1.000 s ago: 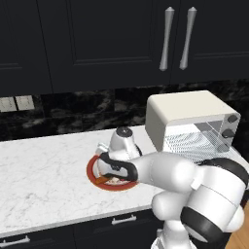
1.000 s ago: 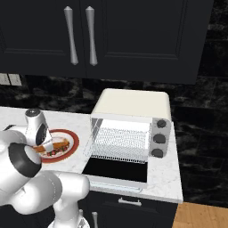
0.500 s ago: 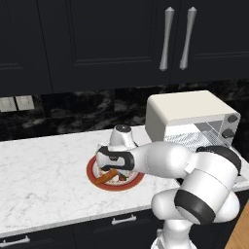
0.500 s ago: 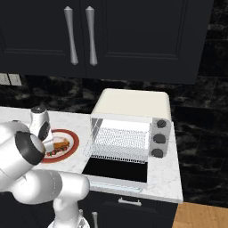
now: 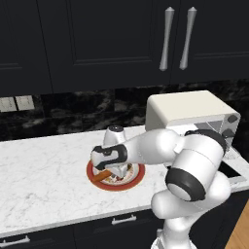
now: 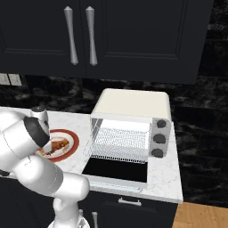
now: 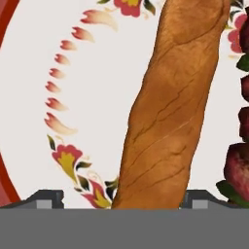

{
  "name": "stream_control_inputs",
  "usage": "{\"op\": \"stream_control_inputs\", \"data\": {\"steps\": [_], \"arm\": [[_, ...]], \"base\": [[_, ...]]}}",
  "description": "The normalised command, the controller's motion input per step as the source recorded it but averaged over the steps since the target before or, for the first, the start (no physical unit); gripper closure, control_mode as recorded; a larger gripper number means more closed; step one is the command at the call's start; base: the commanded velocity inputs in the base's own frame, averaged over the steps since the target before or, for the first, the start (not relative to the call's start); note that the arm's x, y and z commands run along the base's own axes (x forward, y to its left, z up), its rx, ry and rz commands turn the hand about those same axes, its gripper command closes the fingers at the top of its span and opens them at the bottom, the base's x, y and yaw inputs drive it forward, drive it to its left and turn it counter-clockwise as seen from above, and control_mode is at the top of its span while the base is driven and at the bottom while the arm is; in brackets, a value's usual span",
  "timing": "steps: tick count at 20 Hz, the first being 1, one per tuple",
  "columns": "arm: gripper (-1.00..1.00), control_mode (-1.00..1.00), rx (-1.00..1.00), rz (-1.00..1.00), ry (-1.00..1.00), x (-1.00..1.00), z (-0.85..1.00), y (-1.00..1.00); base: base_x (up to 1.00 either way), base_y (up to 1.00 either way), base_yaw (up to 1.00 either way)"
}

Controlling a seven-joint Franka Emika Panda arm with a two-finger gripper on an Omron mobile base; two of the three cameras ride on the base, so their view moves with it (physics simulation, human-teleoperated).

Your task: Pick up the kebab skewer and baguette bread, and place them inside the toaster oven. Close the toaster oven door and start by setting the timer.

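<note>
Jaws stand wide apart, one tip at either side of the baguette [image 7: 165, 112], low over the plate [image 5: 137, 176]; in the hand view the two dark fingertips [image 7: 46, 198] flank the loaf with a gap on each side, so nothing is clamped. From the gripper [image 7: 121, 200] at 6 o'clock in that view, the loaf runs up toward 12 o'clock, lying on the flowered white plate with a red rim. Dark red and green chunks of the skewer [image 7: 240, 146] lie just beside the loaf at 3 o'clock. In the left base view the hand [image 5: 110, 156] hangs over the plate on the marble table [image 5: 44, 180], an orange-brown end of the loaf poking out at 7 o'clock. The oven [image 6: 133, 129] stands on the table at 3 o'clock from the plate, its door [image 6: 116, 170] folded down flat and the wire rack [image 6: 121, 143] bare.
</note>
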Motion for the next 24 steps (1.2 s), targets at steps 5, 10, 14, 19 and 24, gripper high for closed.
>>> {"op": "stream_control_inputs", "data": {"steps": [5,10,14,19,24], "arm": [[-1.0,-1.0,0.0,-0.02,0.0,-0.09,-0.1,0.0],[1.0,-1.0,0.0,-0.03,0.0,-0.02,-0.1,0.0],[1.0,-1.0,0.0,0.0,0.0,0.0,-0.06,0.0],[1.0,-1.0,0.0,0.02,0.0,-0.01,0.0,0.0],[1.0,-1.0,0.0,0.03,0.0,-0.32,0.28,0.01]], "base": [[0.0,0.0,0.0],[0.0,0.0,0.0],[0.0,0.0,0.0],[0.0,0.0,0.0],[0.0,0.0,0.0]]}}
